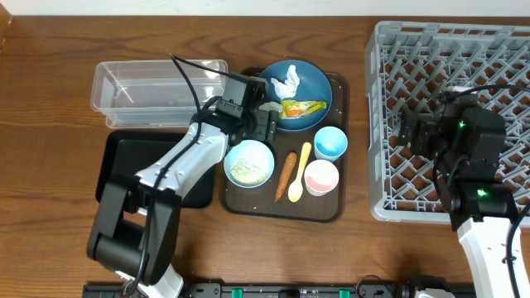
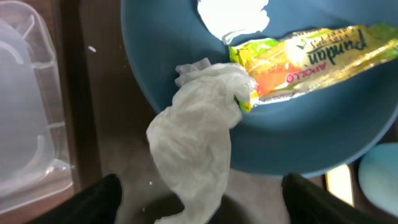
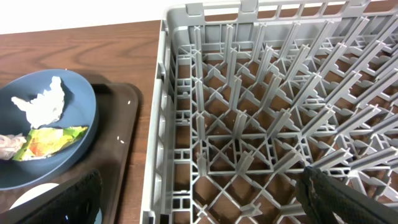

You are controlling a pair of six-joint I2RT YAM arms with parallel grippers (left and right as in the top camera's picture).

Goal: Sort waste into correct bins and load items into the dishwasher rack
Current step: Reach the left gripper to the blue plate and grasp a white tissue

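Note:
The dark blue plate (image 1: 310, 79) sits at the back of the brown serving tray (image 1: 339, 207). It holds a crumpled white tissue (image 1: 286, 80) and the yellow-orange wrapper (image 1: 302, 108). My left gripper (image 1: 261, 117) is open at the plate's left edge. In the left wrist view a second crumpled tissue (image 2: 199, 134) drapes over the plate's rim (image 2: 292, 137) between my spread fingers (image 2: 205, 208), next to the wrapper (image 2: 311, 53). The white bowl of rice (image 1: 248, 163), carrot stick (image 1: 286, 175), yellow spoon (image 1: 300, 172), light blue cup (image 1: 330, 142) and pink cup (image 1: 321, 177) stand on the tray. My right gripper (image 1: 414, 132) hangs open and empty over the grey rack (image 1: 464, 50).
The clear tub (image 1: 157, 83) stands left of the plate, with the black tray (image 1: 124, 161) in front of it under my left arm. In the right wrist view the rack's pegs (image 3: 249, 137) are below my open fingers (image 3: 205, 205), and the plate (image 3: 62, 155) lies to the left.

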